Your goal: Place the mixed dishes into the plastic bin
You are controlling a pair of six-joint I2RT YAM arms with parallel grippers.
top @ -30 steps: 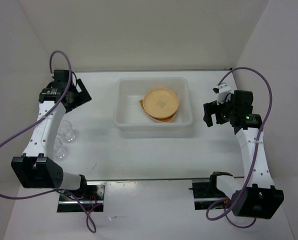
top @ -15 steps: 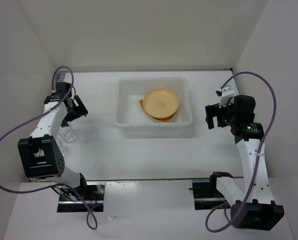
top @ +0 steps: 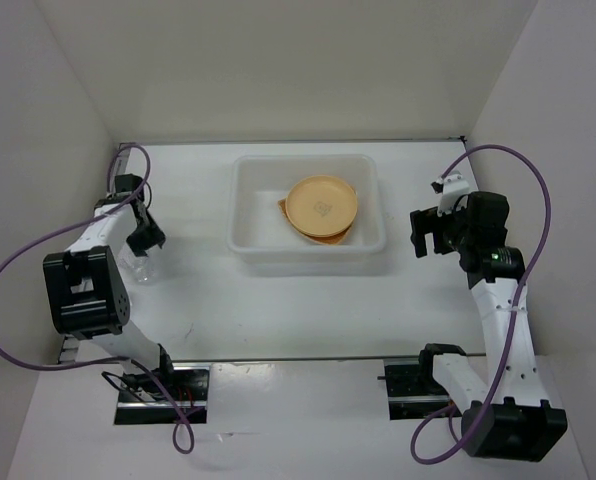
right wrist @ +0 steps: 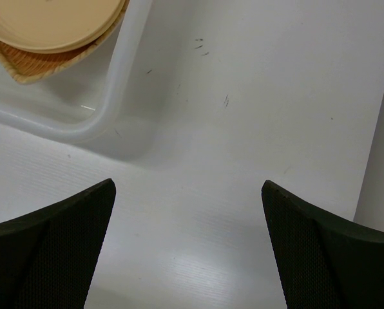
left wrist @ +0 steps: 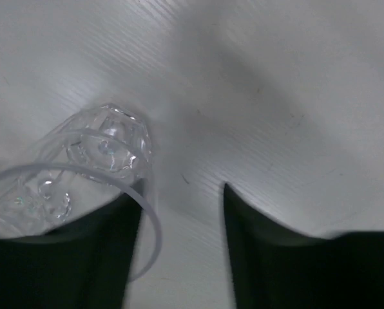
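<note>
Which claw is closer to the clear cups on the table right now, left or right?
Left. The left claw is right over the clear cups, one rim at its finger; the right claw hangs on the other side of the plastic bin.

Whole counter [top: 308, 300] is seen from high above and behind the arm bases [top: 88, 330], far off. Left wrist view is aimed down, very close on a clear cup [left wrist: 108, 145]. Right wrist view is aimed down at a bin [right wrist: 115, 84] corner. Both are shared with the overhead.
</note>
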